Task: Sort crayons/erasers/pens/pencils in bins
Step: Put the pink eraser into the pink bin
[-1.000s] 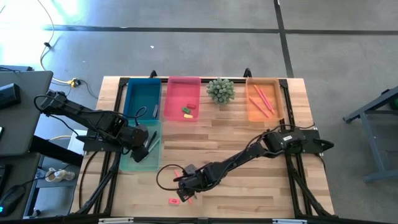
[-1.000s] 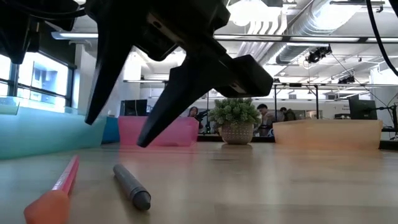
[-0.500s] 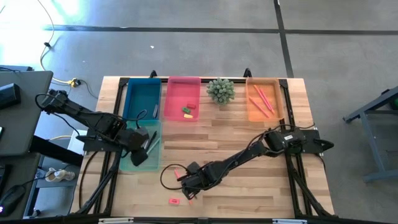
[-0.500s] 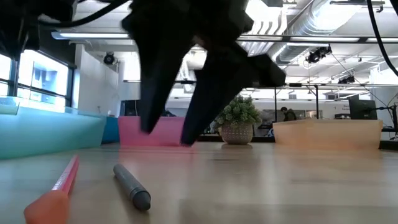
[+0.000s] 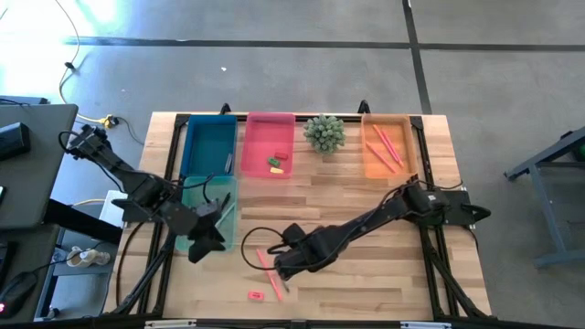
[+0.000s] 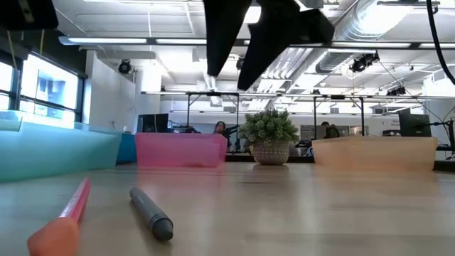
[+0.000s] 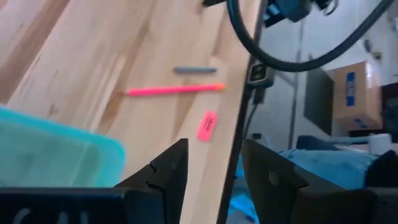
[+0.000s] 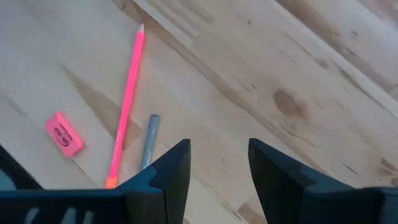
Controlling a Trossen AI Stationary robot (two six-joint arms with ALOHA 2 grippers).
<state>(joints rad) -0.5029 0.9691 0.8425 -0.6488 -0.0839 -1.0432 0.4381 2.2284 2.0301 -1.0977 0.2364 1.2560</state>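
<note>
Two sets of fingers are mine, and both stand parted with nothing between them. My right gripper [image 5: 285, 270] hangs above the near middle of the desk [image 5: 366, 210], its fingers [image 8: 177, 168] spread over bare wood, lifted clear of the surface. Just beside it on the desk lie a pink pencil [image 5: 267, 272] with an orange tip and a short grey pen [image 5: 284, 285], close together but not touching that I can tell. The same pencil [image 8: 126, 106] and pen [image 8: 148, 142] show ahead of my right fingers. A pink eraser [image 5: 255, 295] rests apart from them, nearer the desk's near edge.

My left gripper [image 5: 203, 245] hovers at the near end of the pale teal bin [image 5: 190, 239] on the left side of the desk, its fingers [image 7: 168, 171] released and holding nothing. At least one dark stick lies in that bin.

Along the far edge stand the blue bin [image 5: 208, 144], then the pink bin [image 5: 269, 142] with small green, yellow and red erasers [image 5: 277, 163] inside, then a round spiky green plant [image 5: 324, 133], then the orange bin [image 5: 388, 146] with several pink pencils [image 5: 386, 144] in it. A thin grey stick lies in the blue bin.
</note>
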